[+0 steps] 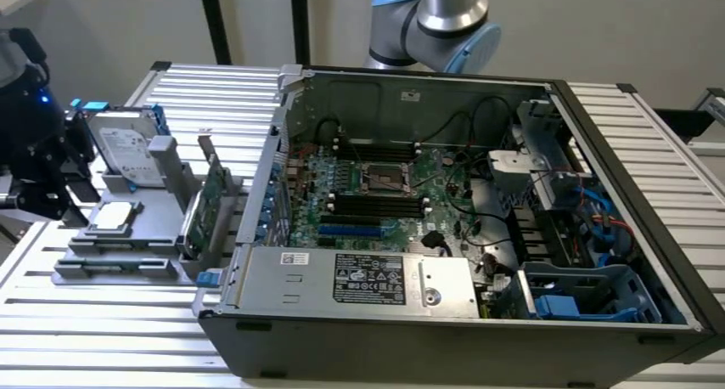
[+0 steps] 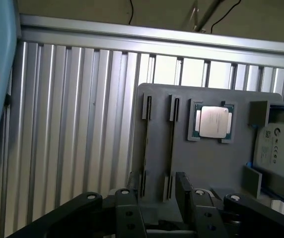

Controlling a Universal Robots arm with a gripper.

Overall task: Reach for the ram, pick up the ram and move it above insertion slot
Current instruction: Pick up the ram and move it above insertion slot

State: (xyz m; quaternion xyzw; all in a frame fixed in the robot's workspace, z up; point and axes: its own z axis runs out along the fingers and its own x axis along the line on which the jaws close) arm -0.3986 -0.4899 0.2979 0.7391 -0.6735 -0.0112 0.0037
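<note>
Slatted aluminium counter (image 1: 102,338) carrying an open computer case (image 1: 396,355), which stands well apart from the pincer (image 2: 159,210), off towards the exterior view's right. The insertion slot (image 1: 374,206) is taken to be among the black memory sockets on the board inside the case. Directly ahead of the pincer lies a grey holder (image 2: 206,168). Its far side from the pincer's gap holds a silver hard drive (image 2: 283,153), with a processor (image 2: 213,121) seated nearer in. The ram (image 2: 172,148) appears edge-on as a thin dark line in a narrow groove of the holder. A twin groove runs just beside it, and whether both are filled cannot be told. The ram's long axis runs straight away from the pincer, parallel to the gap between the two fingers (image 2: 129,213). Its near end falls between them, close to one finger. The jaws stand apart and grip nothing; their height over the ram cannot be judged.
</note>
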